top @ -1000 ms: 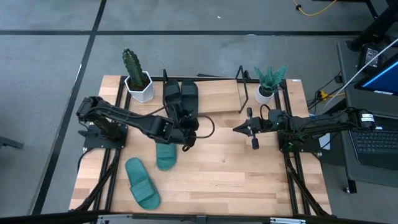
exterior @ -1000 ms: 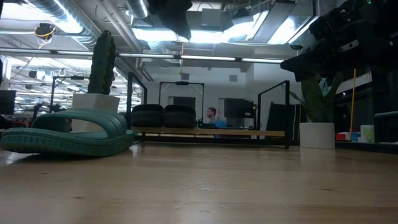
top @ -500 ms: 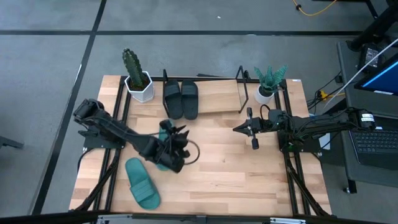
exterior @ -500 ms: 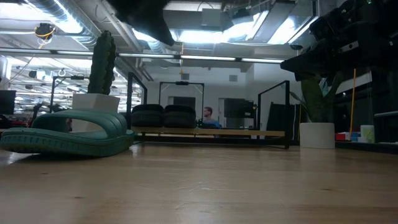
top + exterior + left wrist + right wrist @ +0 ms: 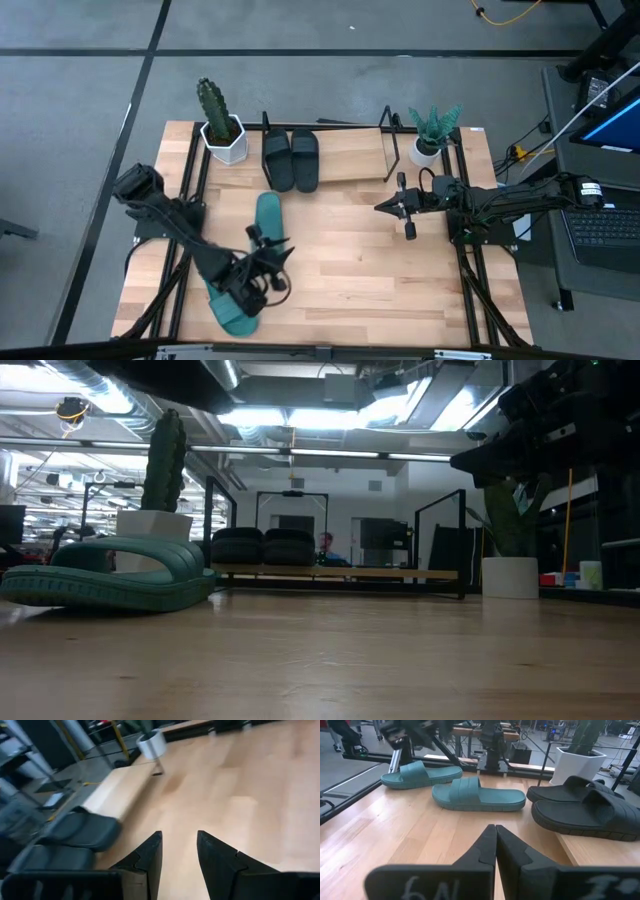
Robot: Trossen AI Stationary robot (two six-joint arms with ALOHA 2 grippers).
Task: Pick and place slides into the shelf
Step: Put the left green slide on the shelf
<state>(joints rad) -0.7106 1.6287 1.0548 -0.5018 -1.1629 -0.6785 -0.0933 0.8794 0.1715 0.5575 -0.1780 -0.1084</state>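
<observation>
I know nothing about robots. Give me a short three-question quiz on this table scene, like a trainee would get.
1. True or false: both black slides sit on the shelf.
2. How many teal slides lie on the table off the shelf? A) one B) two C) three
3. Which gripper hangs over the teal slide nearest the table's front edge, jaws apart and empty?

Key: 1 true. 2 B. 3 the left gripper; the right gripper waits shut near the shelf.

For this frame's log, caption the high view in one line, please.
Two black slides sit on the shelf; the open left gripper hovers by two teal slides on the table.
</observation>
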